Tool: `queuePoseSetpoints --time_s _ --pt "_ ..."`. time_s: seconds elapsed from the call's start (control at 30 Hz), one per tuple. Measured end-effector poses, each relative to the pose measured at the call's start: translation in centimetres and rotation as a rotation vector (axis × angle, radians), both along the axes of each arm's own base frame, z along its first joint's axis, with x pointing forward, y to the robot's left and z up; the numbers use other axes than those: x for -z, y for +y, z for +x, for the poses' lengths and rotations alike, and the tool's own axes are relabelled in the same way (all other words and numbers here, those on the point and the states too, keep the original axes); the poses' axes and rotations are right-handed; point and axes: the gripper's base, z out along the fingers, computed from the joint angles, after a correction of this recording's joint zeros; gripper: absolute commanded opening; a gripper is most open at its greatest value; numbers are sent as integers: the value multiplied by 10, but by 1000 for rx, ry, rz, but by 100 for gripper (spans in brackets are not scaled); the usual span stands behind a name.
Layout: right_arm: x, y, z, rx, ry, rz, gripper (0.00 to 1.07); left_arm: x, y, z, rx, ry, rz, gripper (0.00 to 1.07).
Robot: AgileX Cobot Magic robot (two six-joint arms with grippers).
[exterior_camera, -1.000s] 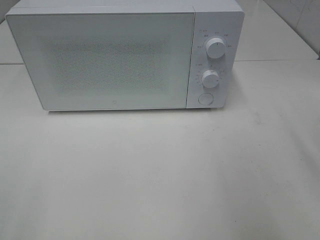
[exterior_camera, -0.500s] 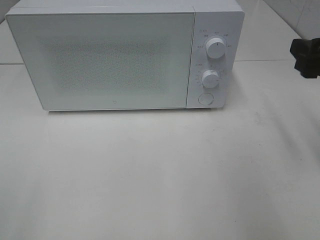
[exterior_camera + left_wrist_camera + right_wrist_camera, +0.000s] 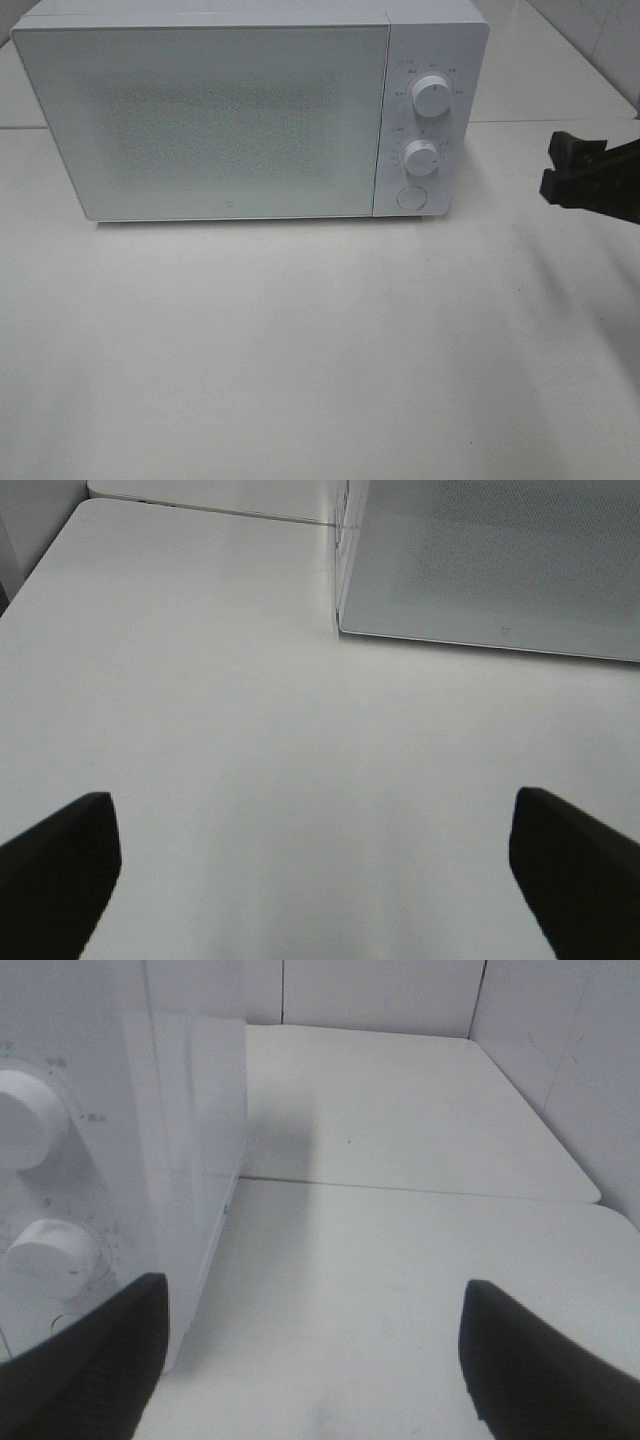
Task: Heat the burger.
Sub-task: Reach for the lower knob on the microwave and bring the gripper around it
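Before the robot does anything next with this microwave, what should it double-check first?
1. The microwave door is shut: ok.
2. The table in front of the door is free of things: ok.
3. The right end effector is open, holding nothing: ok.
4. The left end effector is open, holding nothing: ok.
5. The burger is located: cannot tell, no view shows it.
6. Setting of the upper knob: cannot tell, marks too small.

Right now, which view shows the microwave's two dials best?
Exterior high: the upper dial and lower dial face the camera, whole and sharp. The right wrist view shows them obliquely, the upper one cut off. The left wrist view shows the door, no dials.
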Motion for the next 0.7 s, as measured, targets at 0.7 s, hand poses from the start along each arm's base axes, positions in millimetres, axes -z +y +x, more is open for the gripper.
queuePoseSetpoints --time_s 0.7 --pt "23 94 -13 -51 -3 -65 76 0 0 0 0 0 0 98"
